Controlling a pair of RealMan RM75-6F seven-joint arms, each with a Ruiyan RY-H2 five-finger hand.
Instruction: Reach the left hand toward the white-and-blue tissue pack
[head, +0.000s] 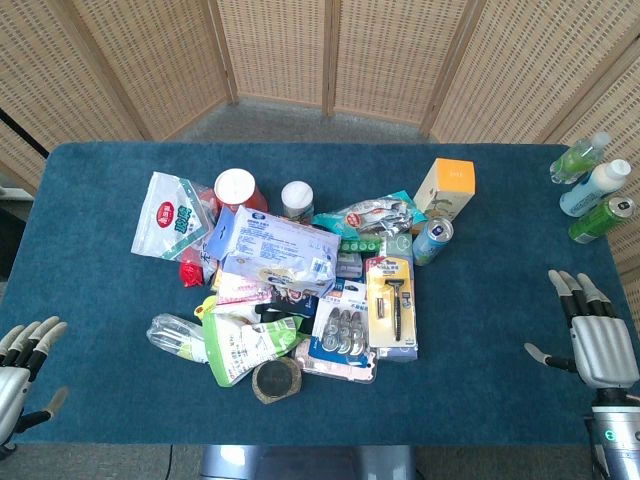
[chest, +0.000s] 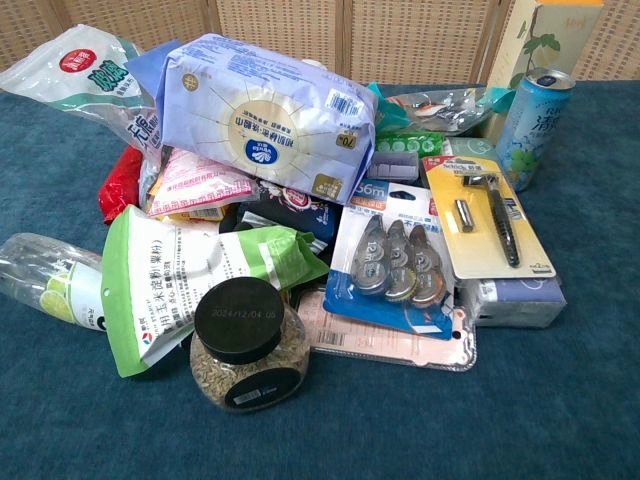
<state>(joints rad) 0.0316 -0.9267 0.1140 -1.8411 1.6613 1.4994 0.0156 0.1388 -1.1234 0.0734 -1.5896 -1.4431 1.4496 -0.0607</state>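
We have the left hand (head: 22, 375), fingers apart and holding nothing, at the counter's near-left corner, and the tissue pack (head: 278, 250) lies far-right of it atop the pile, long axis running left-right.

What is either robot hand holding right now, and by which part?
Nothing is held. The left robot hand and right robot hand both hover open over the table's near corners, apart from the pile. The tissue pack lies untouched.
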